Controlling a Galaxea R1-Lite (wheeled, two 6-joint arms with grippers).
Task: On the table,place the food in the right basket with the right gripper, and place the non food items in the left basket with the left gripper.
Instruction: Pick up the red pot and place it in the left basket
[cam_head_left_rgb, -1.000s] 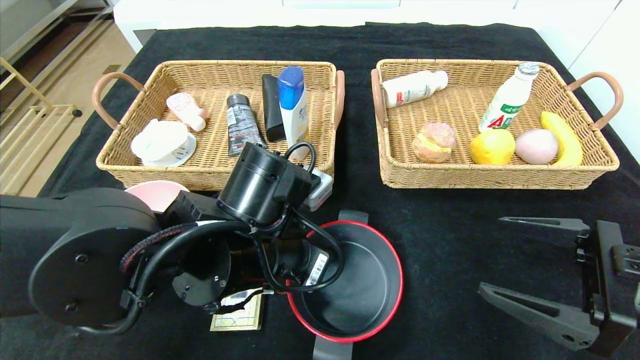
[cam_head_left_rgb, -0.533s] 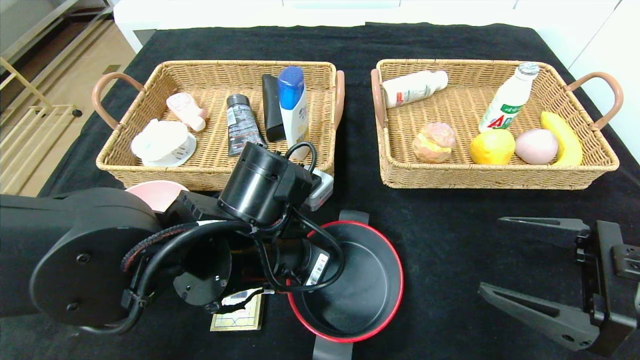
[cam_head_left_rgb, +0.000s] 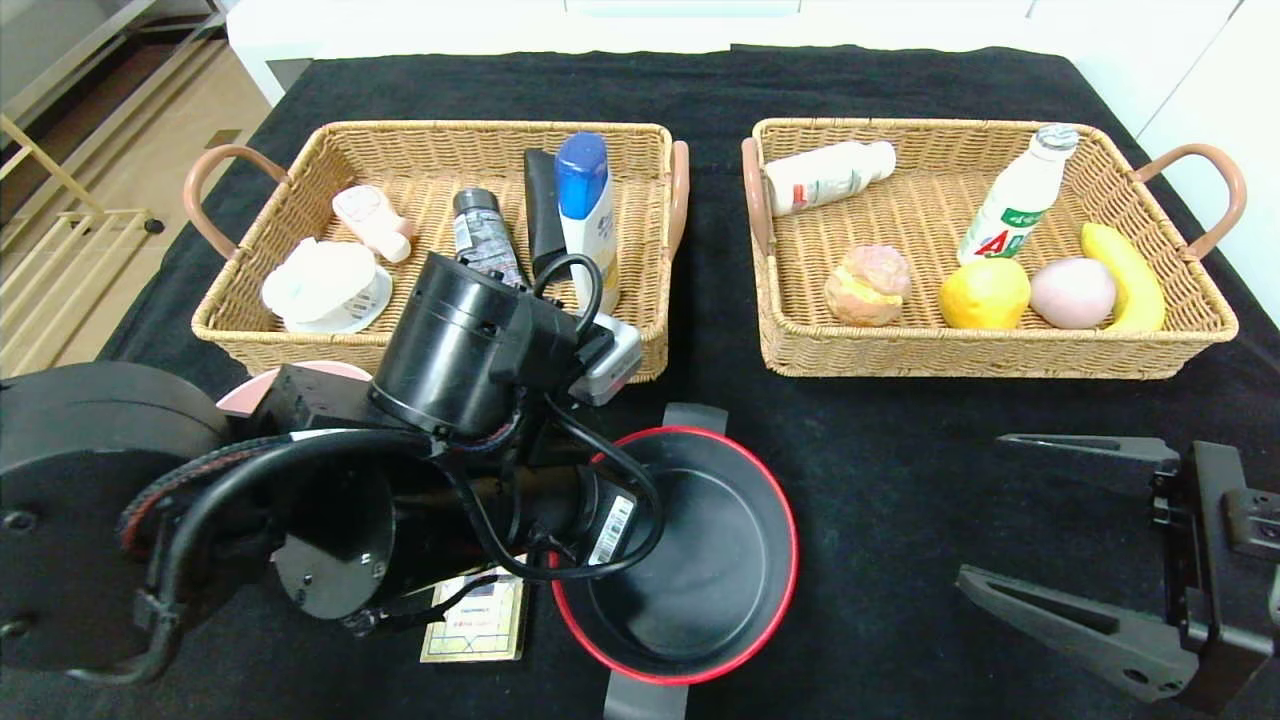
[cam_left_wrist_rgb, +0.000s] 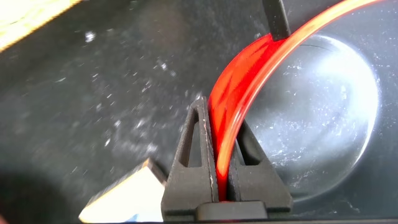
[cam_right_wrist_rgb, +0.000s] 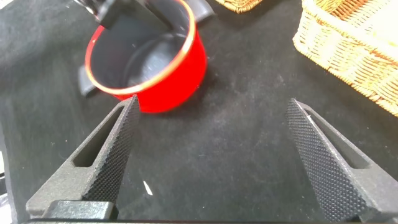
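A red pot (cam_head_left_rgb: 700, 560) with a black inside and black handles is near the table's front middle. My left gripper (cam_left_wrist_rgb: 219, 134) is shut on the pot's red rim (cam_left_wrist_rgb: 249, 74), one finger outside and one inside; in the head view the arm hides it. My right gripper (cam_head_left_rgb: 990, 510) is open and empty at the front right, with the pot (cam_right_wrist_rgb: 168, 68) beyond its fingers (cam_right_wrist_rgb: 118, 137). The left basket (cam_head_left_rgb: 480, 128) holds tubes, bottles and a white dish. The right basket (cam_head_left_rgb: 920, 125) holds fruit, a pastry and drink bottles.
A pink bowl (cam_head_left_rgb: 250, 390) sits behind my left arm, in front of the left basket. A small yellow-edged card (cam_head_left_rgb: 480, 625) lies on the black cloth beside the pot; it also shows in the left wrist view (cam_left_wrist_rgb: 118, 196). Black cloth lies between the pot and my right gripper.
My left arm has moved left and toward the baskets, taking the pot with it by the rim. The right arm has not moved.
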